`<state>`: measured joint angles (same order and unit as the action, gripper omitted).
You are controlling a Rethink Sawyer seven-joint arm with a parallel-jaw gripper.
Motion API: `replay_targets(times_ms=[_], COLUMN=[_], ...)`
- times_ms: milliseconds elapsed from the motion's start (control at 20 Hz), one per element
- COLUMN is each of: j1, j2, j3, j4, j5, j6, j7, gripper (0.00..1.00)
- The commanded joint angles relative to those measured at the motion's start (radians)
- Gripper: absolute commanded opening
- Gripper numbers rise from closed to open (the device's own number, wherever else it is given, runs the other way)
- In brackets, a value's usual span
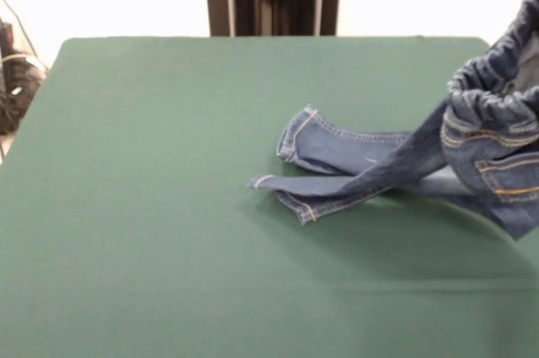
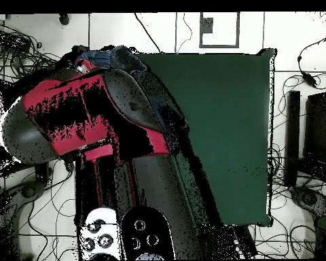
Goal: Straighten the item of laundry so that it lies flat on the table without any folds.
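One pair of blue denim jeans (image 1: pixel 396 164) sits toward the right edge of the single green table (image 1: pixel 168 206) in the front view, waistband lifted, two legs trailing crossed on the cloth, no legible label, and the jaws are closed on the jeans.

Blue denim on dark green cloth

The jeans (image 1: pixel 396 164) are blue with faded pale patches and orange stitching at the right of the frame; the table (image 1: pixel 168 206) is dark green; the arm (image 2: pixel 91 115) is red and black.
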<state>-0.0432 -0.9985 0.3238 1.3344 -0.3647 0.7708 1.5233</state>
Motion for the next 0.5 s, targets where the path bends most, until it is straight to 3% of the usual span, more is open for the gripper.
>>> replay_targets(times_ms=[50,250,500], j1=[0.029,0.017,-0.148], j2=[-0.005,-0.019,-0.091], j3=[0.047,0.031,0.242], j4=[0.109,0.139,0.330], j5=[0.036,0.030,0.185], j6=[-0.096,-0.113,-0.226], j7=[0.107,0.103,-0.089], gripper=[0.00,0.00,0.00])
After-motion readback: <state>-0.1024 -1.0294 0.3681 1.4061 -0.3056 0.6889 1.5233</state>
